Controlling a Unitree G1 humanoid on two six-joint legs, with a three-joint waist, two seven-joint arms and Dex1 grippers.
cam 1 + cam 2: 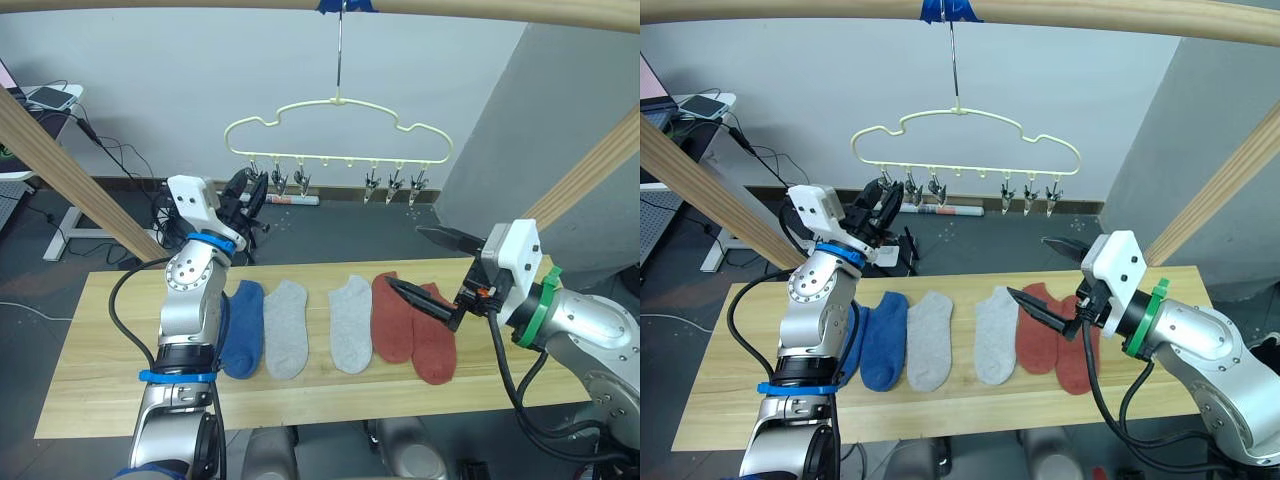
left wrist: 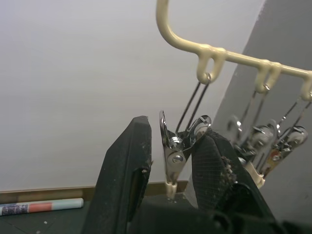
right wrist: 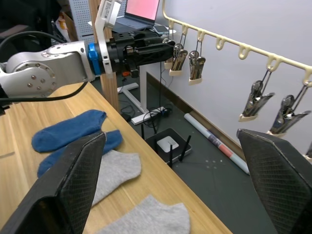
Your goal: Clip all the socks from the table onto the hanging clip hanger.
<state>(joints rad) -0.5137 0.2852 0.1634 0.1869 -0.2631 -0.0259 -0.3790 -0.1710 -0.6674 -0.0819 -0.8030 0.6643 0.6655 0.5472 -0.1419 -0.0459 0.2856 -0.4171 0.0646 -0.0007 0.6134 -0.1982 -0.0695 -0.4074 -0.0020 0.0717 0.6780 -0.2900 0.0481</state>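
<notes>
Several socks lie in a row on the table (image 1: 90, 350): two blue (image 1: 243, 325), partly behind my left arm, two light grey (image 1: 286, 328), and two brick red (image 1: 392, 315). The pale yellow clip hanger (image 1: 340, 128) hangs from the top beam with a row of metal clips. My left gripper (image 1: 250, 190) is raised to the hanger's leftmost clip (image 2: 173, 151). Its fingers stand open on either side of that clip, the right one touching it. My right gripper (image 1: 405, 257) hovers wide open and empty well above the red socks.
Thick wooden beams (image 1: 70, 175) slant down on both sides and one (image 1: 450, 8) crosses overhead. A grey partition (image 1: 510, 130) stands at the back right. On the floor beyond the table lie cables, a small black box (image 3: 168, 145) and a tube (image 1: 295, 200).
</notes>
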